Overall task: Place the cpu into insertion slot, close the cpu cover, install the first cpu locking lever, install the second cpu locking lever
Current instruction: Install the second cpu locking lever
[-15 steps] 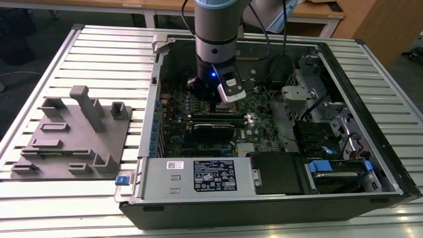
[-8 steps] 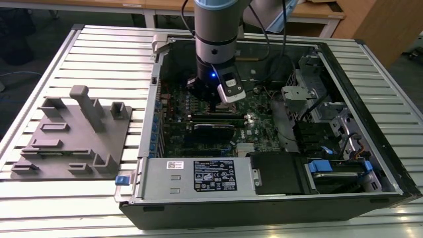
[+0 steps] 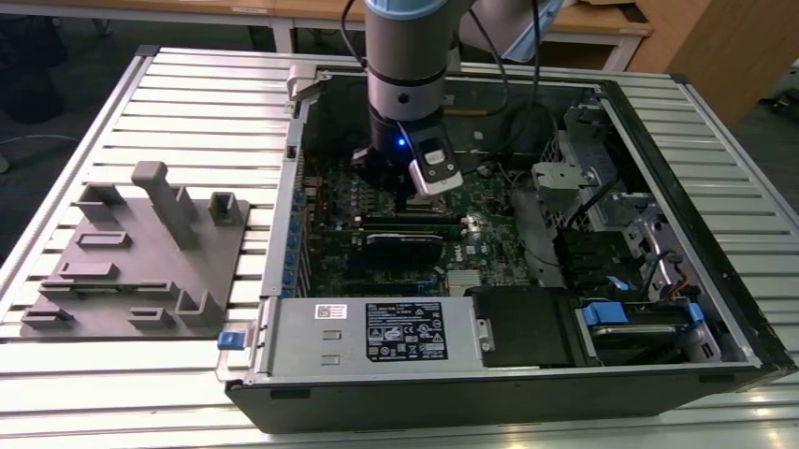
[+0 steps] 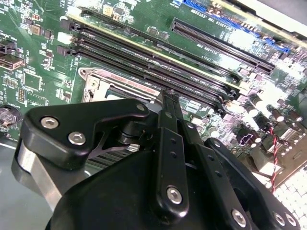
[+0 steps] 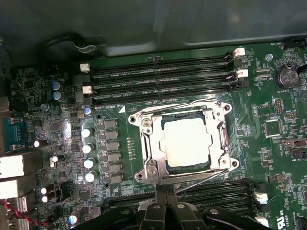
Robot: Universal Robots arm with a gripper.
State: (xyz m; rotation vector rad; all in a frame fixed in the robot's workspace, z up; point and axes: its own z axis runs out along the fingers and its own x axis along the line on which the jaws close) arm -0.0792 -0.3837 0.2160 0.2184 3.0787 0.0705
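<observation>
The gripper (image 5: 164, 195), jaws seemingly closed on nothing, hovers beside one cpu (image 5: 186, 142) under one cover (image 5: 149, 143).

Exterior view: high, angled down onto open computer case (image 3: 525, 234). Both wrist views: close over green circuit board (image 5: 62, 120), sharing the insertion slot (image 5: 184, 143) and gripper (image 5: 165, 194) linkage.
</observation>
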